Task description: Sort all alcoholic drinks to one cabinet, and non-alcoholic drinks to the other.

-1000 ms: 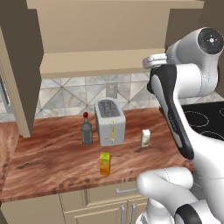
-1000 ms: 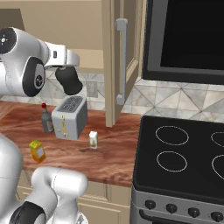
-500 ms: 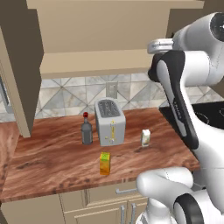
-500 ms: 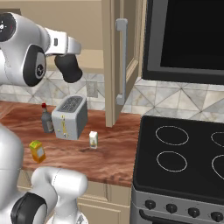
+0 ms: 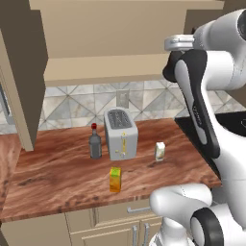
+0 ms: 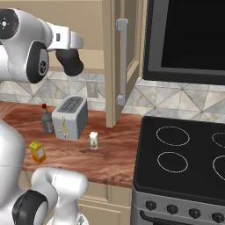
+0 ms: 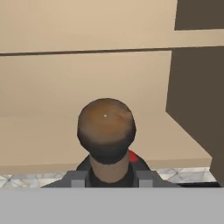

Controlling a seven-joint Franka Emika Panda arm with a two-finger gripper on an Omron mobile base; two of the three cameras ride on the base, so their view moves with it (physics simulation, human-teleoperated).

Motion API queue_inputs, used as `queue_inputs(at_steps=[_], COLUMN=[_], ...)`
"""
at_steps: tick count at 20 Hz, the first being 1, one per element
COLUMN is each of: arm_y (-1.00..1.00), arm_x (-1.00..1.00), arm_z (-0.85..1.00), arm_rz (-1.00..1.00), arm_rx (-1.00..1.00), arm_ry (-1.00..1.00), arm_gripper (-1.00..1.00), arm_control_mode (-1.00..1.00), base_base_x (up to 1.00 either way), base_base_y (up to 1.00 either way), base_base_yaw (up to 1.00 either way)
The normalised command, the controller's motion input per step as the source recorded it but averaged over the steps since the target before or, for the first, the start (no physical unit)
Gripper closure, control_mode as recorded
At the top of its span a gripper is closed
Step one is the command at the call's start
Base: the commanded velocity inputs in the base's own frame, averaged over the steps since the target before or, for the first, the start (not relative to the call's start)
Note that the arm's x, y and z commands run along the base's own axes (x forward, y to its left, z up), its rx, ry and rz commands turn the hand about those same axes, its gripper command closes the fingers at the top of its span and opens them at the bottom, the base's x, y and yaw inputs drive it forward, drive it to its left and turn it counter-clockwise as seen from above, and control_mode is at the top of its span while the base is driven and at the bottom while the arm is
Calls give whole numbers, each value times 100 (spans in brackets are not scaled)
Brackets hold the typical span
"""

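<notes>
Squat black bottle (image 7: 106,131) between fingers (image 7: 74,179), facing cabinet shelf (image 7: 65,148)

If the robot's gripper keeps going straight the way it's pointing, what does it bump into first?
The gripper, shut on the black bottle, points into the open wall cabinet. Going straight, the bottle would probably reach the pale shelf or the back wall behind it; depth is hard to judge.

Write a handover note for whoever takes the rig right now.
Tool: shut on the black bottle, raised in front of the open wall cabinet, not yet set down.
On the counter: grey red-capped bottle left of the toaster, white carton to its right, orange carton nearer the front edge.
Left: shelve this bottle, then sort the other three.
</notes>
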Motion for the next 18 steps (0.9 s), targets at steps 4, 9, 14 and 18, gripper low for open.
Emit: queue_inputs(at_steps=[4,9,14,18], arm_y=[0,0,0,0], arm_x=[15,23,26,35], arm_z=[0,0,0,0], arm_rz=[0,-1,-1,-2], arm_rx=[0,0,0,0], arm_ry=[-5,-2,0,0], arm_gripper=[100,100,100,100], arm_control_mode=[-100,-100,-100,-100], base_base_x=[0,0,0,0], base_base_y=[0,0,0,0], base_base_yaw=[0,0,0,0])
